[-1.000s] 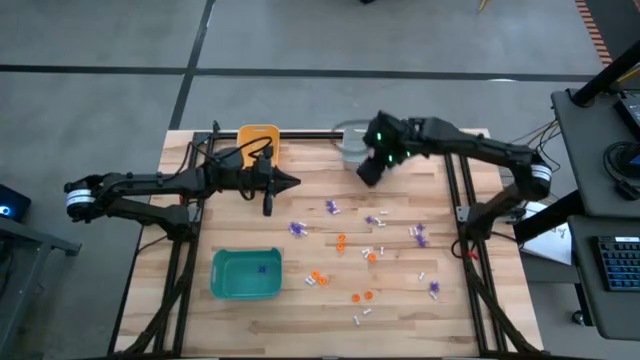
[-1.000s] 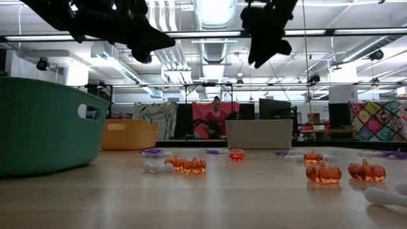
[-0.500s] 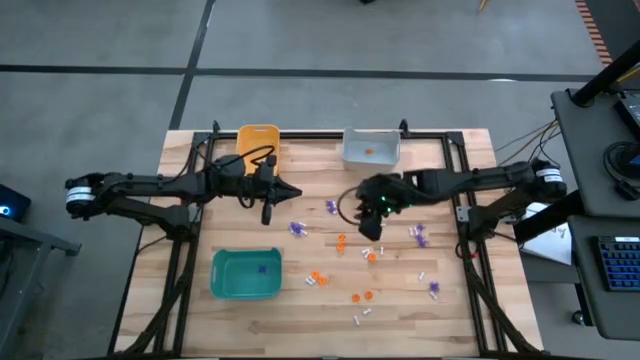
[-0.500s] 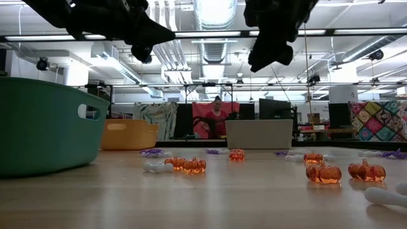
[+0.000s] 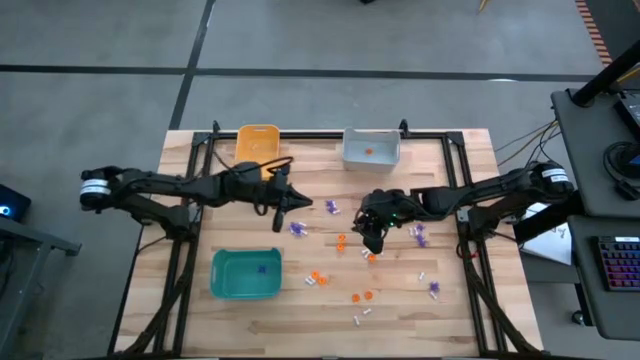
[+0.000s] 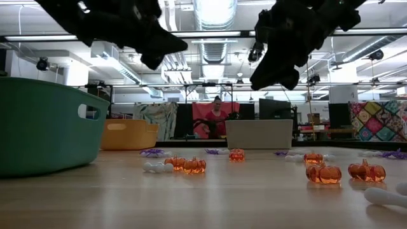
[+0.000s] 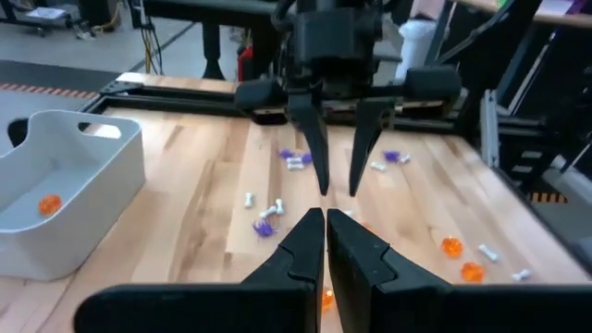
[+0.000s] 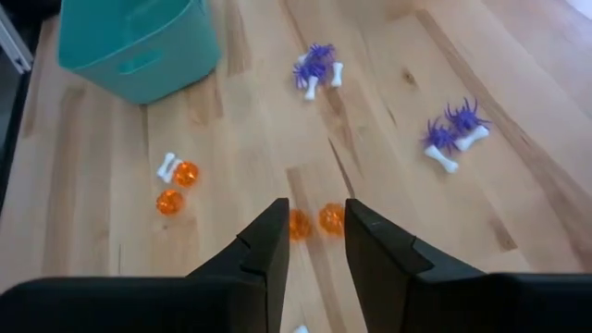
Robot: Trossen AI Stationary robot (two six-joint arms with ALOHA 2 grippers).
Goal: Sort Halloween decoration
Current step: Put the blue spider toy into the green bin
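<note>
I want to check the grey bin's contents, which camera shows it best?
The left wrist view: the grey bin is close, with one orange trinket inside. The high view shows the same, only smaller. The low view shows just its side; the right wrist view misses it.

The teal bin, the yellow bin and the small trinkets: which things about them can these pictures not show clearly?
- Teal bin, low view: its wall hides the inside; the high view shows only a purple speck.
- Yellow bin, high view: the left arm crosses its near edge, hiding part of it.
- White trinkets, high view: too small to tell their shape.
- Orange pumpkins, right wrist view: the right gripper fingers partly cover them.
</note>
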